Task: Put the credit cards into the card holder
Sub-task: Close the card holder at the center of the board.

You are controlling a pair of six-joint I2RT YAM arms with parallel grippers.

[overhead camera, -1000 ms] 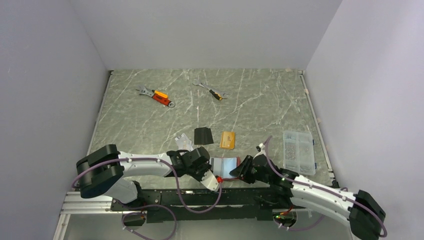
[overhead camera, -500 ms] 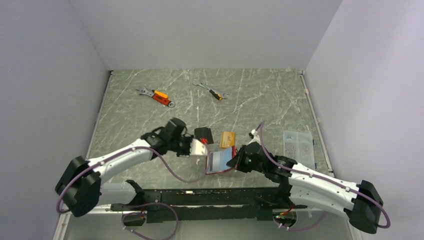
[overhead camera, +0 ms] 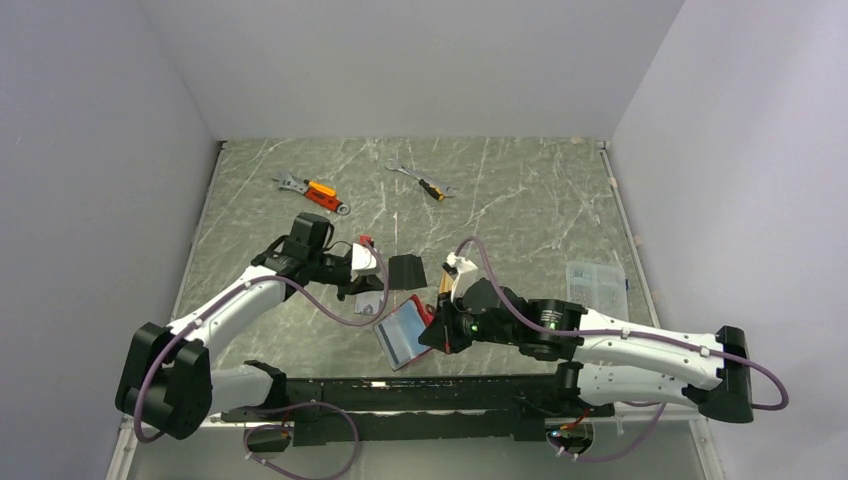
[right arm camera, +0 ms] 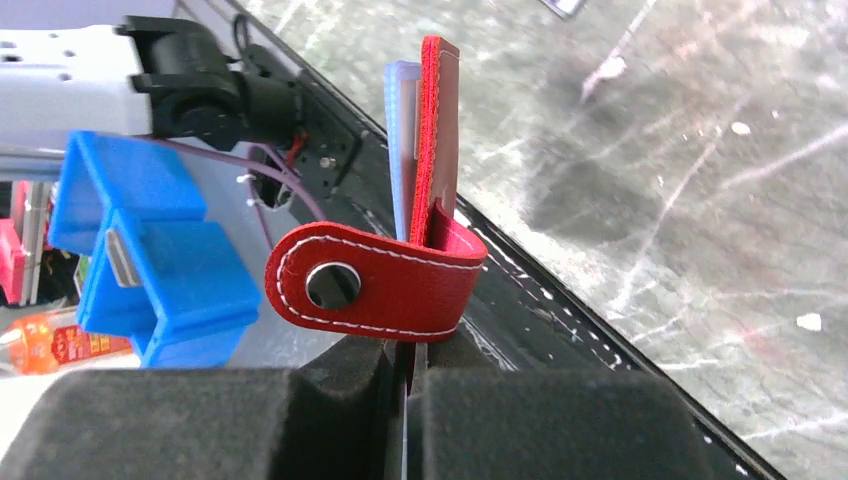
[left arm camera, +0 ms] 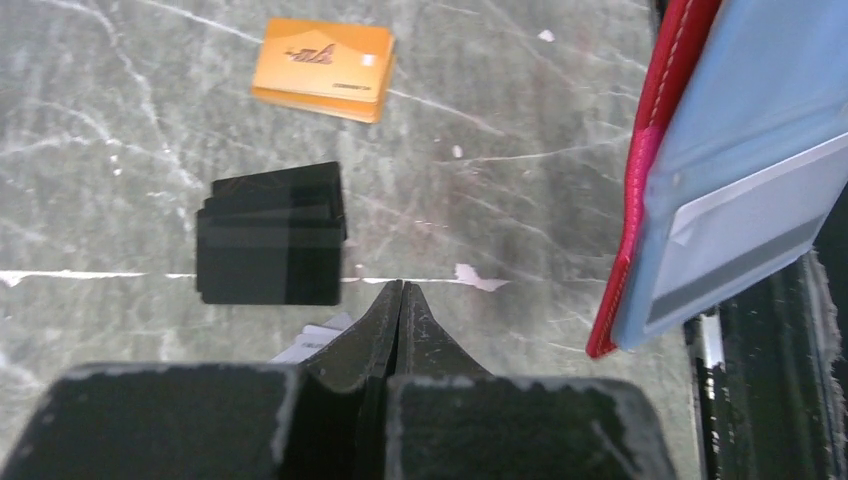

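Red holder [overhead camera: 403,332] gripped in right tool [right arm camera: 405,352] by near bench [overhead camera: 520,200] edge; left tool [left arm camera: 400,300] closed, empty; black cards [left arm camera: 270,235], orange cards [left arm camera: 323,70].

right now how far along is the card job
One grey striped card looks tucked in the red wallet. The right fingers hold the wallet up, open. The orange cards and black cards lie on the table, left to do; the left fingers are shut and empty.

Large wrench [overhead camera: 313,193], small wrench [overhead camera: 422,183] and clear box [overhead camera: 597,283] lie on table [overhead camera: 520,200]
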